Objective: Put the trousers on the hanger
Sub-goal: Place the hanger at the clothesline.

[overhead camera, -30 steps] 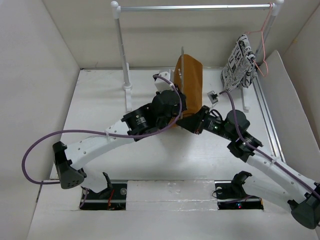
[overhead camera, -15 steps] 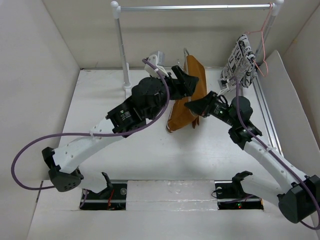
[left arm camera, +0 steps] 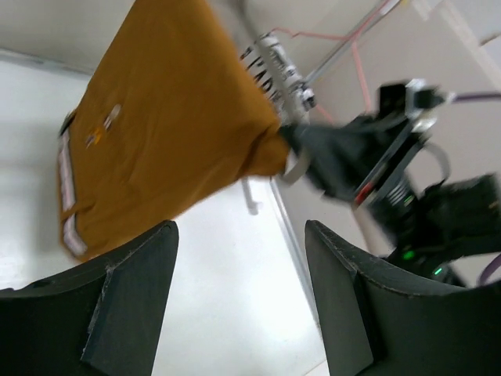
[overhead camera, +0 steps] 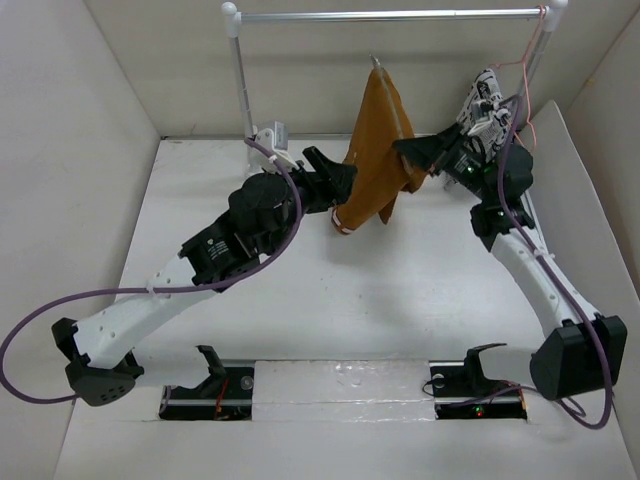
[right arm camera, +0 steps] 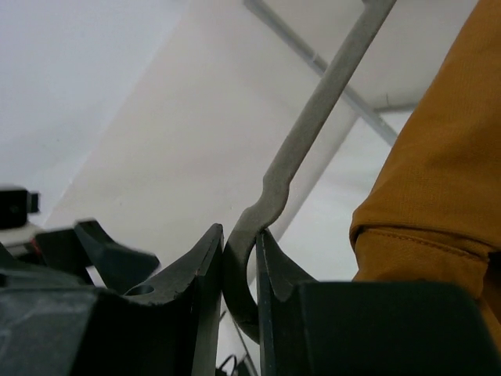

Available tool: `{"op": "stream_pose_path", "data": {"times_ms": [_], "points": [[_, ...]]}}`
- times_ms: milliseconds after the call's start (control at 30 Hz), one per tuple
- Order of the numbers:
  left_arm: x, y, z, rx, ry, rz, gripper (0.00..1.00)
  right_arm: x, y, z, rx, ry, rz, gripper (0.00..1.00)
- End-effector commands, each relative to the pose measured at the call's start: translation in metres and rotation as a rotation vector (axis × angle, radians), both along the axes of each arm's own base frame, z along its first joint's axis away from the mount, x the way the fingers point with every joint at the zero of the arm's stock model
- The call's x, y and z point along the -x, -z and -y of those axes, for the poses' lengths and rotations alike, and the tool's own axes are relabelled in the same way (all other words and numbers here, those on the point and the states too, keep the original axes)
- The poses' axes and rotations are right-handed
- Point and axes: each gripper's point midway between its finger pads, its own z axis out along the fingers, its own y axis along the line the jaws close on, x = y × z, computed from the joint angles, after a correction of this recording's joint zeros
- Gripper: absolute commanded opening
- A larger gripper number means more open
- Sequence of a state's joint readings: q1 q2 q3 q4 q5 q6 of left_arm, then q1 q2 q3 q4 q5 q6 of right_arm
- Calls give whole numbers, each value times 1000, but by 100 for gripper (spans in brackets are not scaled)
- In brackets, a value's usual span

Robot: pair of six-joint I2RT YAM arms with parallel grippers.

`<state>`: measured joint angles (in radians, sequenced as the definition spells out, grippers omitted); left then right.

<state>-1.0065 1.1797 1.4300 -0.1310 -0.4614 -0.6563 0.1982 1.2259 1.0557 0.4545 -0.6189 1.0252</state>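
Note:
The rust-brown trousers [overhead camera: 378, 150] hang folded over the hanger, lifted above the table near the back; their striped waistband [overhead camera: 343, 222] dangles at the lower left. In the right wrist view, my right gripper [right arm camera: 239, 235] is shut on the grey wire hanger [right arm camera: 313, 117], with the trousers [right arm camera: 438, 180] draped just to its right. From above, the right gripper [overhead camera: 408, 150] sits at the cloth's right edge, and the cloth hides most of the hanger. My left gripper [overhead camera: 345, 175] stands open just left of the trousers [left arm camera: 164, 117], apart from them, with nothing between its fingers [left arm camera: 137, 290].
A silver clothes rail [overhead camera: 390, 15] spans the back on two posts [overhead camera: 243, 100]. A black-and-white patterned cloth [overhead camera: 480, 110] and a pink hanger [overhead camera: 530, 60] hang at its right end, close behind the right arm. White walls enclose the table on three sides.
The left gripper has opened, let go of the trousers and drawn back to the left. The right arm has carried the hanger with the trousers up and toward the back right.

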Motion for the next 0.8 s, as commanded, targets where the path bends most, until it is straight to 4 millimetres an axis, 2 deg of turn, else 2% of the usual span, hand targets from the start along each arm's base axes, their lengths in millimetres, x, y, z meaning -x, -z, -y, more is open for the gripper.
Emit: {"op": "stream_pose_path", "data": {"times_ms": [0, 67, 200, 233, 300, 400, 533, 767], "points": [[0, 23, -5, -42, -15, -40, 61, 39, -143, 26, -87, 60, 554, 0], [2, 36, -5, -61, -5, -60, 61, 17, -143, 33, -104, 93, 531, 0], [5, 55, -5, -87, 5, -87, 61, -9, -155, 51, -165, 149, 541, 0], [5, 63, -5, -100, 7, -97, 61, -9, -168, 56, -177, 165, 571, 0], [6, 72, -4, -115, 15, -111, 61, -19, -170, 60, -189, 174, 570, 0], [9, 86, -3, -132, 28, -133, 61, -16, -183, 70, -209, 193, 604, 0], [13, 102, -2, -147, 49, -158, 60, -23, -180, 95, -194, 286, 578, 0], [15, 114, 5, -164, 79, -169, 60, -38, -178, 144, -230, 403, 576, 0]]}}
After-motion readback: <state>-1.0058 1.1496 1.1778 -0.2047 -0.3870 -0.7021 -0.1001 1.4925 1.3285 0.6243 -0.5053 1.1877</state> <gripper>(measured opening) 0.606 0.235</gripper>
